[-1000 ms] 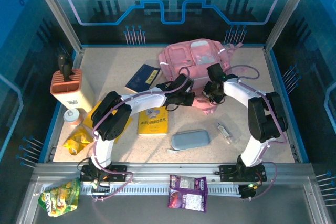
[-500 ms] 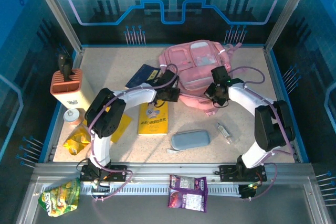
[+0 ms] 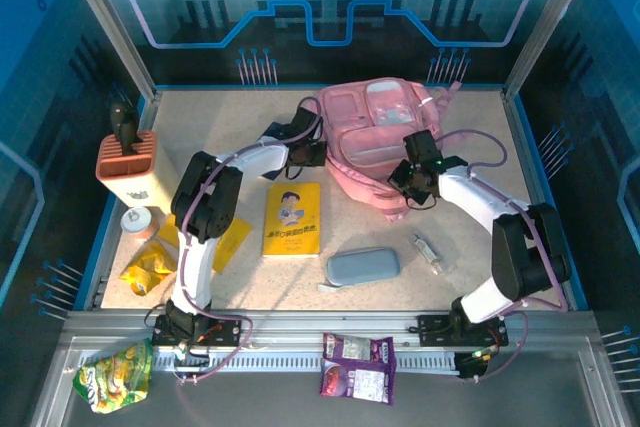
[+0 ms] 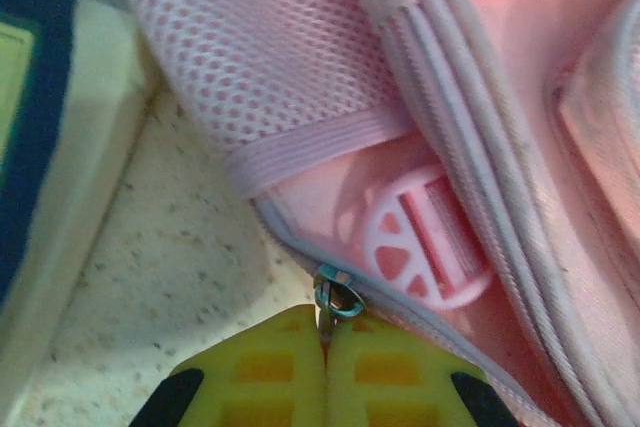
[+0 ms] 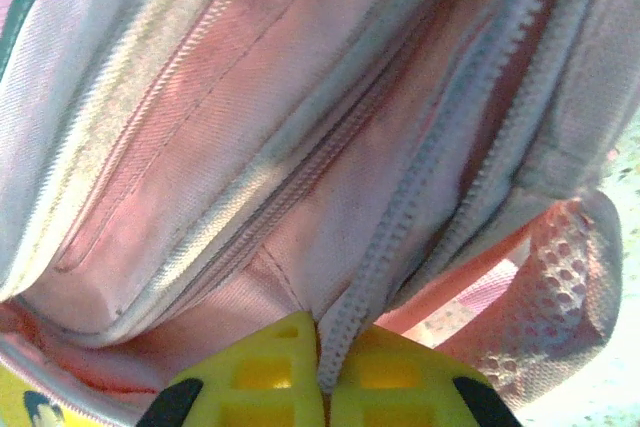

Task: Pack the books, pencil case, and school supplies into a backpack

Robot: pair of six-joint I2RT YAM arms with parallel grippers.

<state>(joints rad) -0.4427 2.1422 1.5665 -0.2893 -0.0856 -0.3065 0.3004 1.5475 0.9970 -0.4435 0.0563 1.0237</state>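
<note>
**Fig.** Top view: L claw (image 3: 314,153) at the left flank of the pink backpack (image 3: 380,132); R claw (image 3: 412,177) at its near-right edge. Vs. 1 s earlier: L claw has swung left and farther from the bases. The backpack is about where it was, and the yellow book (image 3: 293,218) now lies fully uncovered. L wrist view: claw closed together, pinching the zip pull (image 4: 337,297); navy book (image 4: 40,97) lies nearby on the counter (image 4: 170,277). R wrist view: claw clamped on the backpack's zip edge. The pencil case (image 3: 363,266) and clear tube (image 3: 428,250) are unmoved on the counter's near-right part, outside the bag.
</note>
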